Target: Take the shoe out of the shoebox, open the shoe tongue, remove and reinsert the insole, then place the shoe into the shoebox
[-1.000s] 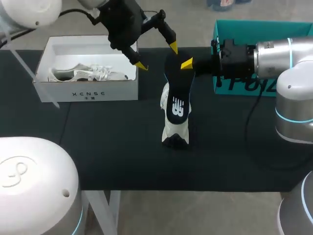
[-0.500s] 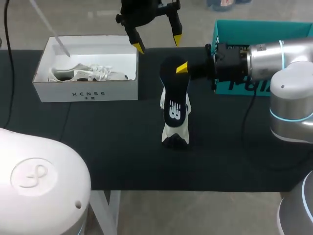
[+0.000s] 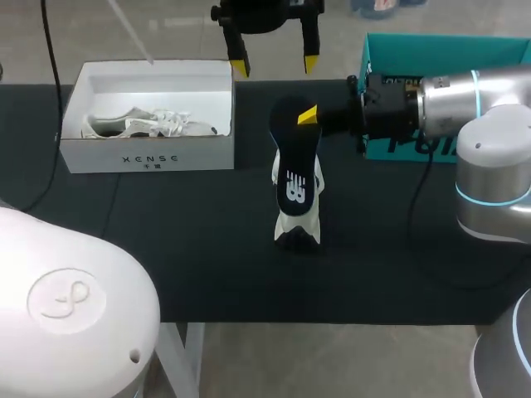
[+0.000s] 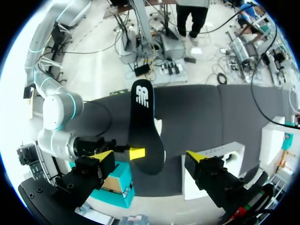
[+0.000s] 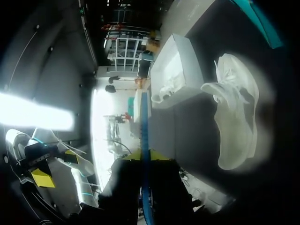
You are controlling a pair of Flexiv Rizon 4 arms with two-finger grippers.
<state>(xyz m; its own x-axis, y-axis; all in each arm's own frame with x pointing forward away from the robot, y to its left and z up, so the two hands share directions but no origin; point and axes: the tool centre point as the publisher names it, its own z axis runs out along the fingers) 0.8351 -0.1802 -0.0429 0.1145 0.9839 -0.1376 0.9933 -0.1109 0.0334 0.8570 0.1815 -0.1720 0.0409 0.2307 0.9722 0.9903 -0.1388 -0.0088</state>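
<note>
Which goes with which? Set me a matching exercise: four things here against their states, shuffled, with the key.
Things:
1. insole
2. left gripper
3. white box
4. teal box

States:
A. has a shoe in it
B. partly hidden by the right arm
C. held in the right gripper
D. open, holding nothing

Pairs: 1-C, 2-D, 3-A, 4-B.
</note>
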